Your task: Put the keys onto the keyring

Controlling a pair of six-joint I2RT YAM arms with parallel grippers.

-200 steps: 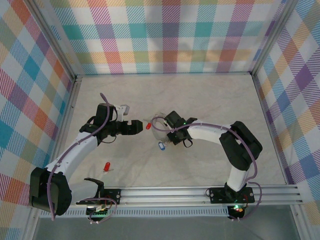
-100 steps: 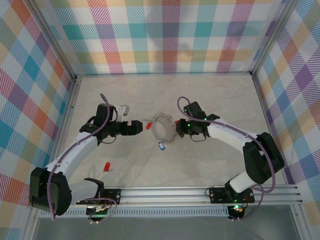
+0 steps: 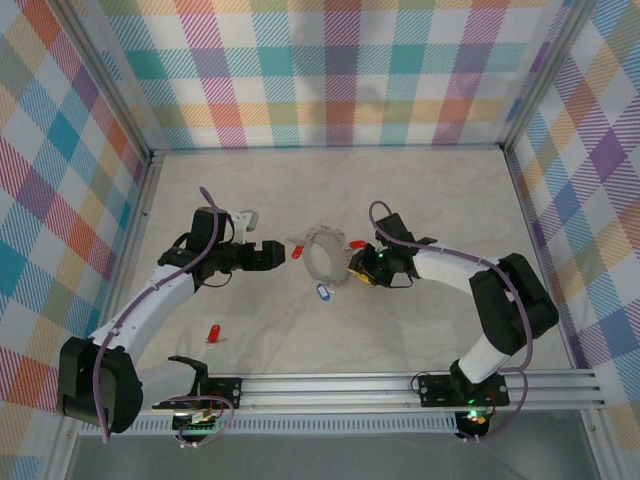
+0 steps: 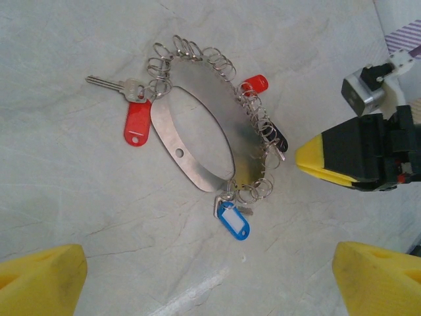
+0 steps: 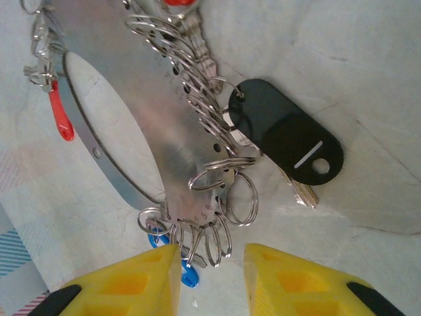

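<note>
The keyring (image 3: 318,257), a wide silver metal loop edged with many small split rings, lies on the table between both grippers. Hanging from its rings are keys: a red one (image 4: 137,124), another red one (image 4: 255,83), a black one (image 5: 286,135) and a blue one (image 4: 235,220). One loose red key (image 3: 213,333) lies apart at the front left. My left gripper (image 3: 280,255) hovers wide open just left of the keyring, nothing between its fingers (image 4: 39,276). My right gripper (image 5: 212,276) sits at the loop's right edge, partly open, with a few small rings between its yellow tips.
A small white-and-grey camera mount sits on the left gripper. Plaid walls close in the table on three sides, and an aluminium rail (image 3: 400,385) runs along the front edge.
The right gripper left its spot over the keyring, swung right, then came back low to the loop's right edge. The keyring shifted slightly and now lies flat. The left arm stayed still.
</note>
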